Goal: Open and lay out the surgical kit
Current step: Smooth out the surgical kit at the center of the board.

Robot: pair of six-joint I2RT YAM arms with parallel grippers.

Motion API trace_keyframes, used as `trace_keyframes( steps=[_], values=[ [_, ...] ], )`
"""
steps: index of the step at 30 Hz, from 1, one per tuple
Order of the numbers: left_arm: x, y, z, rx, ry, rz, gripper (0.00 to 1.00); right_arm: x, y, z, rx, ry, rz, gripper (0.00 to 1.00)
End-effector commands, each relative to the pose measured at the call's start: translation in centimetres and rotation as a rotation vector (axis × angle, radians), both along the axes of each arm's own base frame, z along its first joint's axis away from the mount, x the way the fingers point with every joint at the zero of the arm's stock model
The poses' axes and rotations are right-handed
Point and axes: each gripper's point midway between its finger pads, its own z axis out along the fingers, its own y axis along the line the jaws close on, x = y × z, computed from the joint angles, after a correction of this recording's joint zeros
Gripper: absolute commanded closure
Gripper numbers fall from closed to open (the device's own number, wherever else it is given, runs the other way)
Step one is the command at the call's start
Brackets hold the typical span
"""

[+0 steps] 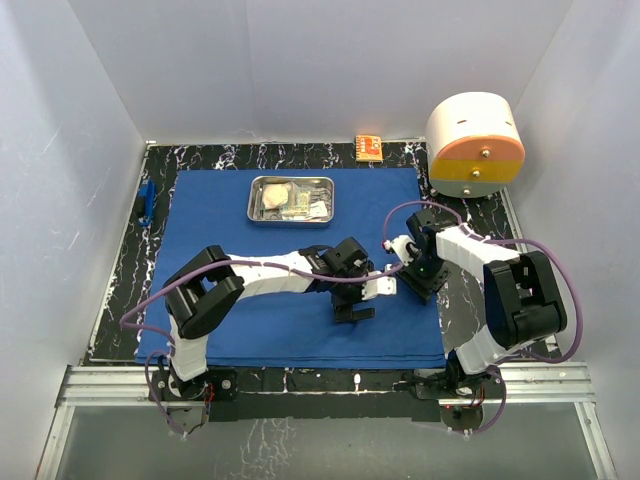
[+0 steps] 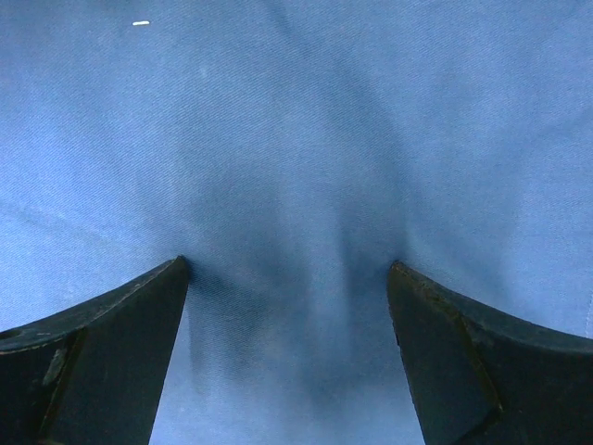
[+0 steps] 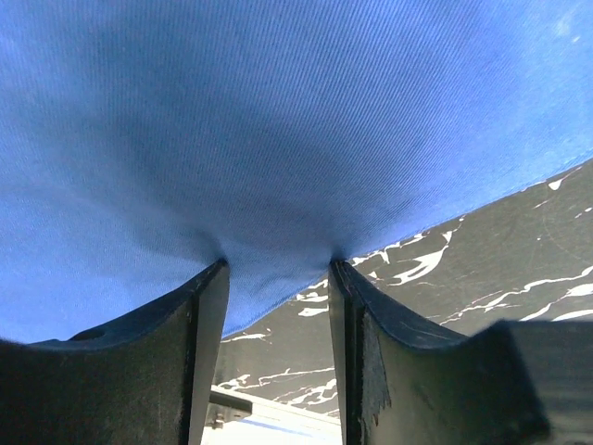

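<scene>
The royal-blue cloth (image 1: 290, 270) lies spread flat over the table. The steel tray (image 1: 258, 186) stands on its far part and holds pale packets (image 1: 298, 204); I cannot make out instruments in it. My left gripper (image 1: 353, 311) is open, its tips down on the middle of the cloth (image 2: 296, 139), with nothing between them (image 2: 287, 262). My right gripper (image 1: 425, 284) is open at the cloth's right edge. In the right wrist view its tips (image 3: 278, 262) touch the cloth (image 3: 278, 120) just above that edge, with bare table between the fingers.
A big cream-and-orange cylinder (image 1: 475, 145) stands at the back right. A small orange box (image 1: 368, 148) lies behind the cloth. A small blue object (image 1: 147, 203) sits at the left edge. The black marbled table (image 1: 466, 300) shows around the cloth. White walls close in three sides.
</scene>
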Motion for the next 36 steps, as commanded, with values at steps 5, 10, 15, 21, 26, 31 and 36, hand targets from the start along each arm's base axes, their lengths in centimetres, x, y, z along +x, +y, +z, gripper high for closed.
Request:
trace_keyframes(
  steps=[5,10,15,21,26,31,36],
  values=[
    [-5.5,2.8,-2.6,0.109,0.095,-0.109,0.14,-3.2,-2.6,0.9,-0.073,0.111,0.039,0.56],
    [-6.2,2.3,-2.0,0.124,0.109,-0.125,0.13,-1.8,-3.2,2.4,-0.08,0.058,0.021,0.55],
    [-4.3,-1.8,1.8,0.041,0.061,-0.116,0.1,2.5,-1.2,4.9,0.054,-0.07,-0.044,0.55],
    [-3.0,-6.3,4.8,-0.069,0.052,-0.123,0.09,6.9,1.2,5.8,0.175,-0.204,-0.146,0.56],
    [-1.9,-8.3,3.7,-0.083,0.035,-0.12,0.1,9.2,2.4,5.4,0.242,-0.265,-0.173,0.58],
    [-2.1,-8.9,1.8,-0.082,0.074,-0.117,0.1,9.1,2.4,3.7,0.234,-0.231,-0.168,0.6],
    [-3.3,-8.4,0.0,-0.072,0.131,-0.123,0.11,7.1,1.6,0.9,0.193,-0.156,-0.155,0.61]
  ],
)
